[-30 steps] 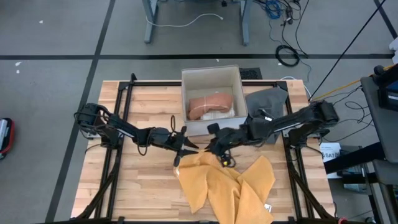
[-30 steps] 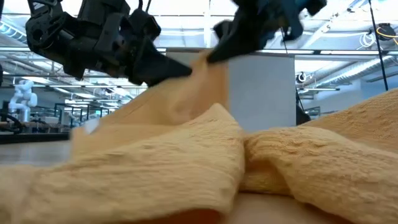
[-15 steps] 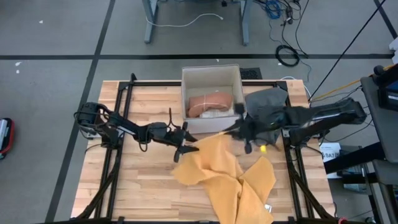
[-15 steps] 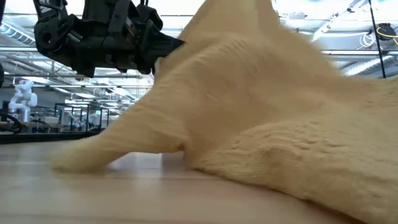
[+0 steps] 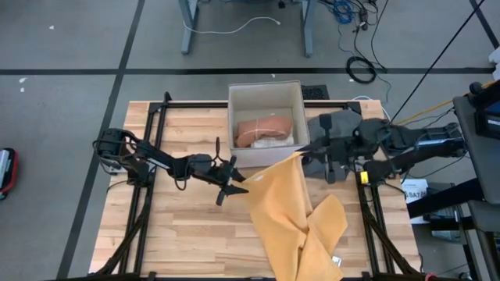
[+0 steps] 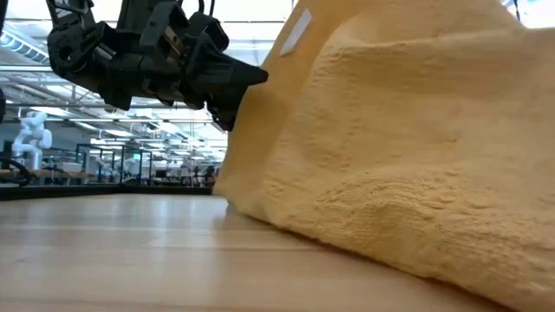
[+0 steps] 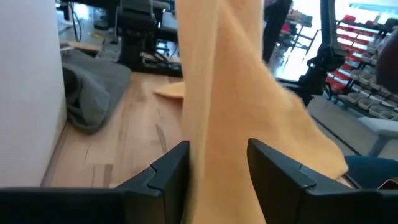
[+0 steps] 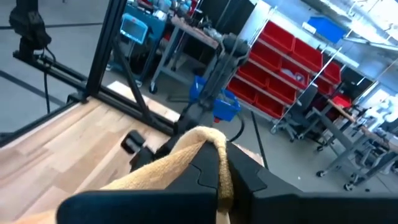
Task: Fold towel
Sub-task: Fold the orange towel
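Barely begun: the right gripper (image 5: 306,148) pinches a corner of the crumpled yellow terry towel (image 5: 293,215), lifting it; the left gripper (image 5: 237,186) straddles its edge, spread. No fold yet.

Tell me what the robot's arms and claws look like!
Both arms are dark, almost black, built from chunky jointed segments with thin black cables running along them. The left gripper has two slim pointed fingers, flat and angular up close. The right gripper looks the same, with its black fingers shut together.
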You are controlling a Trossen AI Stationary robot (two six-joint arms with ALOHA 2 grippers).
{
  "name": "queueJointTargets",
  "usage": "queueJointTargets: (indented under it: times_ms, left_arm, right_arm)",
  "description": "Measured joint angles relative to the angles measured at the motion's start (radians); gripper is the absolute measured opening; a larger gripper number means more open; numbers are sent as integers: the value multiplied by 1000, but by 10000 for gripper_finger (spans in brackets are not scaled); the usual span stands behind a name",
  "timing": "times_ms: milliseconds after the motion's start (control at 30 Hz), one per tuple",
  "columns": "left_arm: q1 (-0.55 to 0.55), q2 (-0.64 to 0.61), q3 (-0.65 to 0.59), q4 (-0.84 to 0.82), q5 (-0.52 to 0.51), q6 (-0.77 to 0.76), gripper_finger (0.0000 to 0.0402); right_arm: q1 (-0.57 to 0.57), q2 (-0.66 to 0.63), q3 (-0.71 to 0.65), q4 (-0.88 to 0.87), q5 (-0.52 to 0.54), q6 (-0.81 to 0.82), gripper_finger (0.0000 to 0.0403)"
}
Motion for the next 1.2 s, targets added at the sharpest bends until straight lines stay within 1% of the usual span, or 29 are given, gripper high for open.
queueJointTargets:
  times_ms: [200,300,433,567,700,833,933,1033,1133,1200]
  left_arm:
    - [0,0,0,-72,1,31,144]
    - [0,0,0,-80,0,36,136]
    - [0,0,0,-105,-3,97,128]
    - [0,0,0,-131,-51,112,126]
    - [-10,0,6,-137,-58,158,125]
    - [-24,0,36,-211,-59,202,125]
    - [-28,0,62,-261,-88,225,125]
    - [-28,1,84,-292,-94,250,125]
    - [-28,35,98,-298,-127,263,125]
    - [-20,83,116,-298,-137,263,125]
  right_arm:
    - [0,12,102,-72,-2,-4,0]
    - [0,24,145,-100,-4,-5,0]
    - [0,47,191,-134,-4,-5,0]
    - [0,64,213,-136,-4,-11,0]
    - [0,79,227,-137,-3,-19,0]
    - [0,85,231,-138,-4,-26,0]
    - [0,85,233,-137,-3,-26,0]
    - [0,85,233,-136,-3,-26,0]
    - [0,85,233,-135,-3,-25,0]
    - [0,85,233,-136,-3,-25,0]
